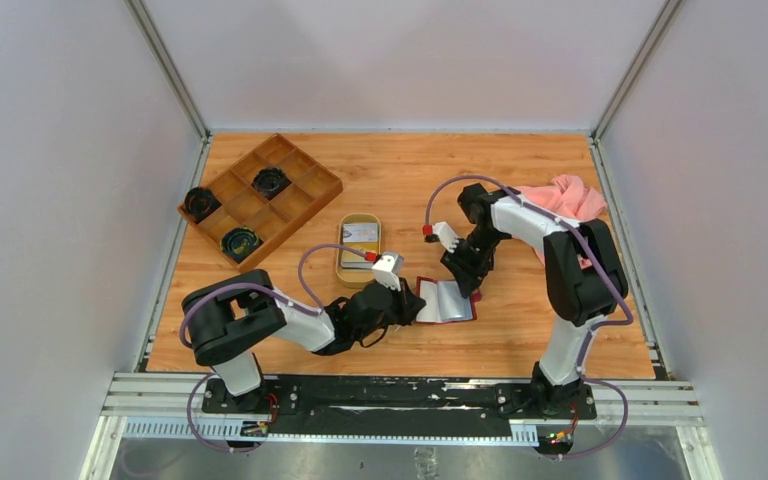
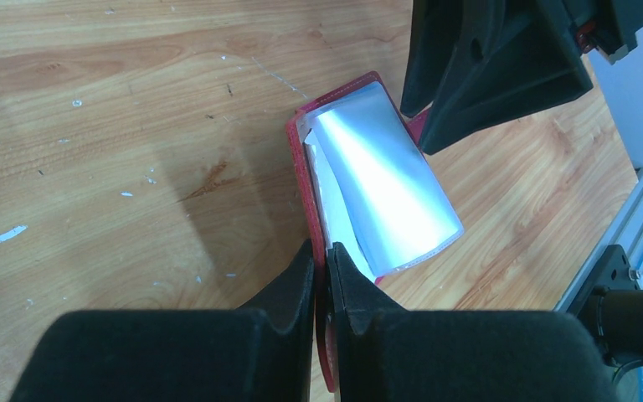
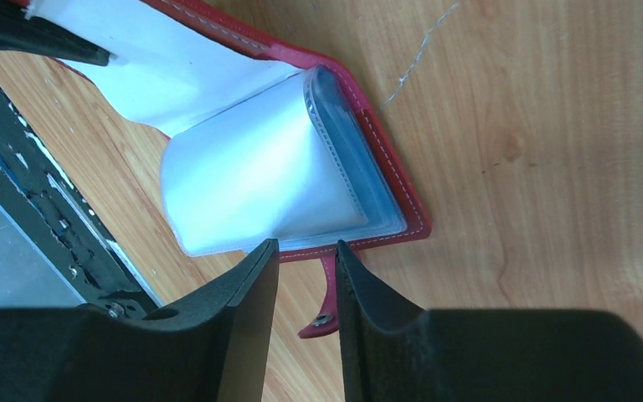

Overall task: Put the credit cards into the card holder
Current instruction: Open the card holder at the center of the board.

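Your left gripper (image 2: 320,251) has its fingers pressed together on the near red edge of the card holder (image 1: 447,300), pinching the cover. The holder lies open on the table (image 1: 400,170) between the two arms, red cover down and clear sleeves (image 2: 385,180) fanned upward and catching the light.

Your right gripper (image 3: 306,247) is at the holder's opposite edge, fingers slightly parted with a narrow gap between them. The snap tab (image 3: 325,301) shows in that gap. The wrist view does not settle whether either finger touches the tab, but nothing is clamped.

The credit cards (image 1: 361,233) look to be lying in the oval wooden tray (image 1: 344,262), just behind the left gripper and apart from the holder. At this distance you can make out a pale grey card and a yellow one.

A compartmented wooden box (image 1: 260,198) sits at the far left and a pink cloth (image 1: 570,198) at the far right.
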